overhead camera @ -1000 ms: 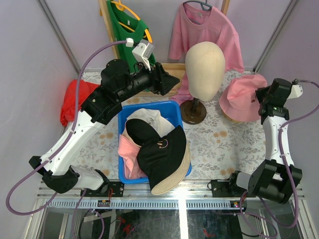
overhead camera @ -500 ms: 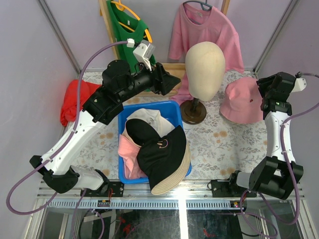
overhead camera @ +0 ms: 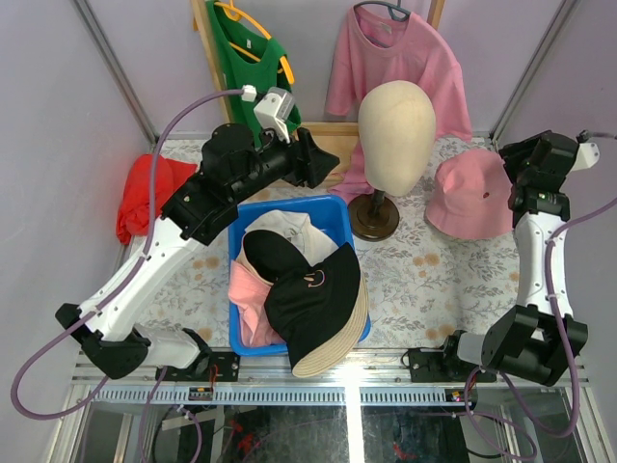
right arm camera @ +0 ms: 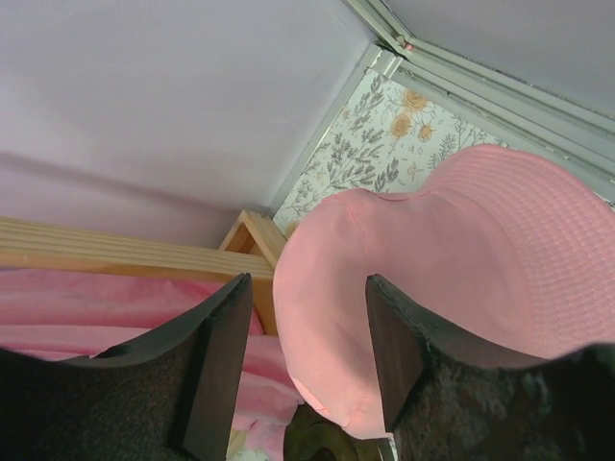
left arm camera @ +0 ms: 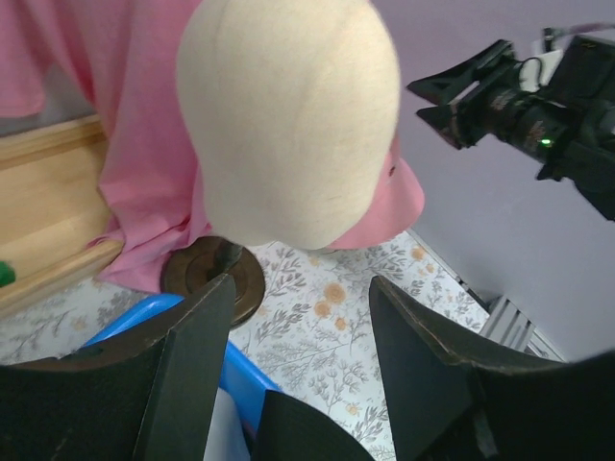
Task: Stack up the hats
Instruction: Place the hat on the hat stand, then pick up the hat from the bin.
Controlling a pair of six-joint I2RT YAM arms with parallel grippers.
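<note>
A pink bucket hat (overhead camera: 469, 198) lies on the flowered table at the right, free of any grip. My right gripper (overhead camera: 509, 162) hangs open well above its right rim. In the right wrist view the pink hat (right arm camera: 461, 259) spreads below the open right gripper (right arm camera: 307, 280). A blue bin (overhead camera: 333, 207) holds the other hats: a white one (overhead camera: 281, 225), a black cap (overhead camera: 268, 253), a pink one (overhead camera: 246, 301), and a black bucket hat (overhead camera: 313, 289) over a tan one (overhead camera: 337, 349). My left gripper (overhead camera: 333, 159) is open and empty, raised behind the bin.
A cream mannequin head (overhead camera: 395, 121) on a dark round base (overhead camera: 374, 217) stands between the bin and the pink hat; it fills the left wrist view (left arm camera: 288, 115). A red cloth bundle (overhead camera: 145, 193) lies at the far left. Green (overhead camera: 246, 48) and pink (overhead camera: 395, 58) shirts hang behind.
My right gripper has opened and let go of the pink hat, which dropped from tilted to flat on the table. The right wrist rose and drew back. The left arm shifted slightly.
</note>
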